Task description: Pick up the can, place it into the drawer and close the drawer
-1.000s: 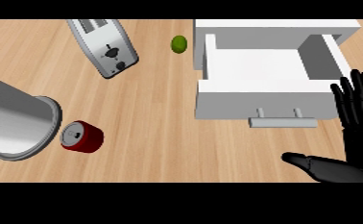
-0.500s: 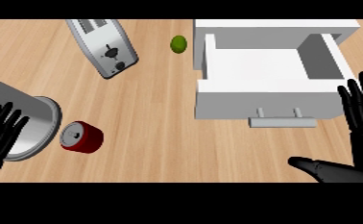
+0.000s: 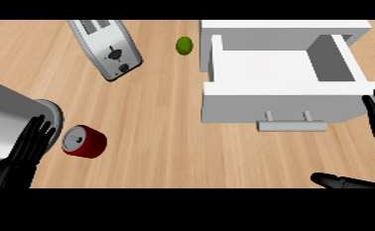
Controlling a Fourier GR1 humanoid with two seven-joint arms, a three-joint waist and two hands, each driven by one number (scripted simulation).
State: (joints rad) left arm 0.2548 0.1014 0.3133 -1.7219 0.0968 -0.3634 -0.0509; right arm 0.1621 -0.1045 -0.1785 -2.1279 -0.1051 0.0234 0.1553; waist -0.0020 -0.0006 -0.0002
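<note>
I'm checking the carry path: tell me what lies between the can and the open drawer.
In the head view, only bare wooden counter lies between the red can and the white drawer. The toaster and a small green fruit sit farther back, off that line.

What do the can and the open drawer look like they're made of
The can looks like metal: a dull grey lid above a glossy red painted side. The drawer looks like white painted wood or plastic, flat and matte; its grey bar handle may be metal.
</note>
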